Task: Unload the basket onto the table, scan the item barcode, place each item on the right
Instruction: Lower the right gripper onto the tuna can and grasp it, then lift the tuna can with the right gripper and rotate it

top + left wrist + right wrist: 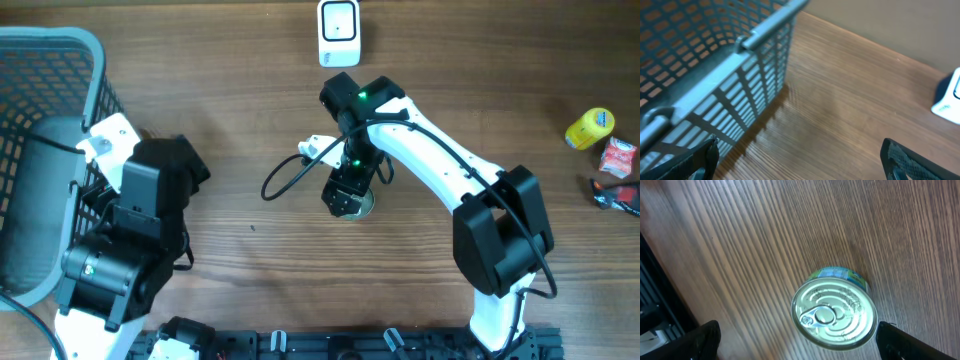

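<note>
The right gripper (797,330) hangs straight over the can (834,312), jaws spread wide and holding nothing. One finger shows to each side of the can, neither touching it. The can stands upright on the table (765,240), pull-tab lid up, with a strip of blue-green label showing on its side wall. No barcode can be seen from here; it is probably on that wall.

The can looks like a rigid, short, broad tin that will not give under the pads. If it is full, it is likely fairly heavy for its size. The lid is bare smooth metal and would be slippery, and the tab offers no secure hold. The best grip is likely across the side wall, fingers lowered on opposite sides and closed on the label, which should give more friction than metal. The can is wide against the jaws' spread, so centring matters, and the fingers should not cover the code.

Left of the can, the left gripper (799,155) is also spread and empty, close to the basket (95,80). Beyond the can stands the scanner (338,33), well apart from it. Far right of the can lie a yellow item (590,128) and a red packet (618,157).
</note>
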Robot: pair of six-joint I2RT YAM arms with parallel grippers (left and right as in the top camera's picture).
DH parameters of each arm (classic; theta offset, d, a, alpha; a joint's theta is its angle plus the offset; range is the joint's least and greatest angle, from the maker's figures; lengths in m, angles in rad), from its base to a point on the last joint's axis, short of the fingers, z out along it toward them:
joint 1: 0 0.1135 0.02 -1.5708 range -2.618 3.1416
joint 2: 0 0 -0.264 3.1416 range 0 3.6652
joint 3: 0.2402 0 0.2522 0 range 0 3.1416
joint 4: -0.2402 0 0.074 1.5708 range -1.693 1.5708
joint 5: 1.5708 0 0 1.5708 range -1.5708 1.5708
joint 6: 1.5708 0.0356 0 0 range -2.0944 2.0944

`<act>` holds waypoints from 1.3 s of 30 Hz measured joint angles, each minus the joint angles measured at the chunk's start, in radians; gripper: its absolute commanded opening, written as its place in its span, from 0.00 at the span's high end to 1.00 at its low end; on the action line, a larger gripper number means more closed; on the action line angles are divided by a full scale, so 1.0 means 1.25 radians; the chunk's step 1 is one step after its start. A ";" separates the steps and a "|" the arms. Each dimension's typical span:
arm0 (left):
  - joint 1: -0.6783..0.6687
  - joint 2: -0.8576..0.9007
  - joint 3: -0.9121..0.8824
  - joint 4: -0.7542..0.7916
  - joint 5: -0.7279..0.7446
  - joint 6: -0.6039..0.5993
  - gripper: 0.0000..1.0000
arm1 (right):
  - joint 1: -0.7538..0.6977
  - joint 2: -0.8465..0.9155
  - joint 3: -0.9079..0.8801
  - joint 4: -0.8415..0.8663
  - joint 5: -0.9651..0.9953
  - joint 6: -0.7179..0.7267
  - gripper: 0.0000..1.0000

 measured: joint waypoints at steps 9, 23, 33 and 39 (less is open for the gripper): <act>0.037 -0.048 0.000 0.000 -0.002 -0.003 0.00 | 0.000 0.000 -0.128 0.174 0.073 0.007 0.00; 0.038 -0.072 0.000 -0.007 -0.002 -0.003 0.00 | 0.000 -0.003 -0.222 0.281 0.096 0.070 0.26; 0.038 -0.072 0.000 -0.015 -0.002 -0.003 0.00 | 0.000 -0.007 -0.226 0.304 0.097 0.131 0.31; 0.038 -0.072 0.000 -0.015 -0.002 -0.003 0.00 | 0.000 -0.007 -0.226 0.319 0.097 0.303 0.35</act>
